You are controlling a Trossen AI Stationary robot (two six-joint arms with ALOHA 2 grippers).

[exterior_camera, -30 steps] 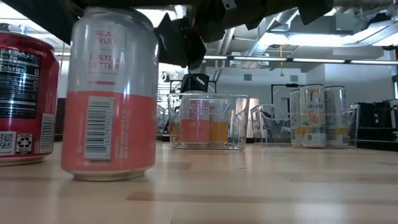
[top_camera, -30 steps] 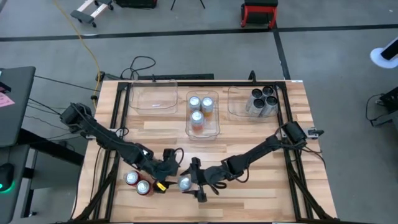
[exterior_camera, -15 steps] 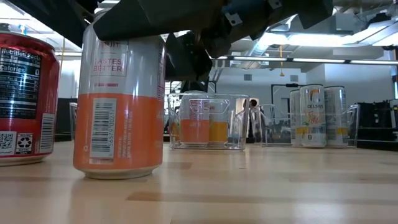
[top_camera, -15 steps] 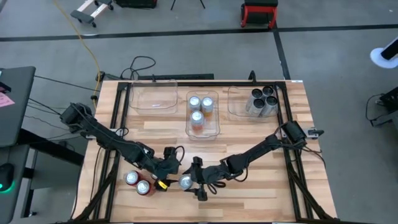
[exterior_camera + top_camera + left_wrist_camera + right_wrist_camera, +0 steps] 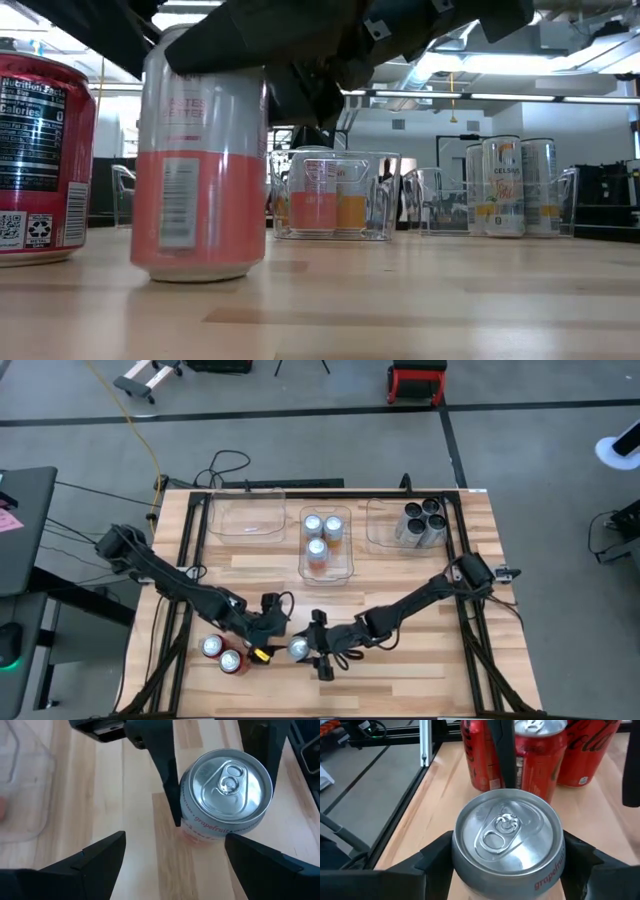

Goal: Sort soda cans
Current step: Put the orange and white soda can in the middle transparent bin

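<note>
Near the front edge of the tabletop (image 5: 420,660), the right gripper (image 5: 303,649) straddled the grapefruit can (image 5: 298,650), one finger on each side, close against its wall in the right wrist view; whether the grip was fully clenched can't be told. That can (image 5: 200,180) stood upright on the wood, silver top, pink lower half, pull tab up (image 5: 507,837). The left gripper (image 5: 262,640) sat just beside it with fingers spread wide, holding nothing; its wrist view looked down on the same can (image 5: 225,795). Red cans (image 5: 222,654) stood just left of the left gripper, near the front left corner; three showed in the right wrist view (image 5: 532,755). At the far side, three clear bins: left bin (image 5: 245,518), middle bin (image 5: 326,565) with three cans, right bin (image 5: 380,525) with four dark cans (image 5: 424,523).
</note>
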